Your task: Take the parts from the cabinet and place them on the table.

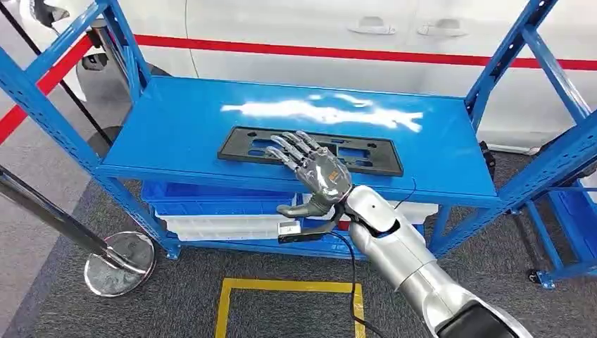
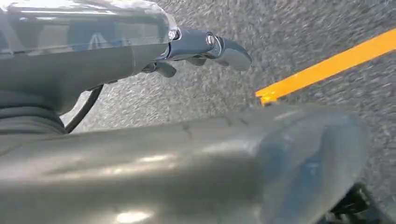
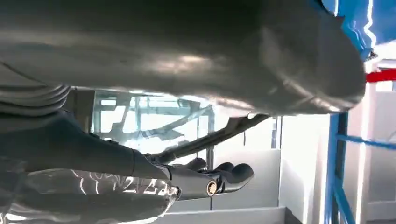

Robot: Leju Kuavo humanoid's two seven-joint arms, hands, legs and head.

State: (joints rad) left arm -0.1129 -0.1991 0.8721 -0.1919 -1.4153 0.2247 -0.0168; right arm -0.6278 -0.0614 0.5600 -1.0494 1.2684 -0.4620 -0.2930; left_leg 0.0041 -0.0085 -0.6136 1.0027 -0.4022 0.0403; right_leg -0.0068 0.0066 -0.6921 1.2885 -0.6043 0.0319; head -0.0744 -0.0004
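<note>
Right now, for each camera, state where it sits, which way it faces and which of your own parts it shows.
Head view: high on the body, facing forward and down at the blue rack; the right hand reaches over the black plastic frame lying on it.
Left wrist view: behind the left hand, facing down at grey carpet with yellow tape.
Right wrist view: behind the right hand, facing blue rack posts.
Shared: head and right wrist views both show the right hand and the rack.

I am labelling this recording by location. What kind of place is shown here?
Probably a workshop or car-plant floor: a blue steel shelving rack holding a black plastic part, a white vehicle body behind, and yellow floor marking on grey carpet.
</note>
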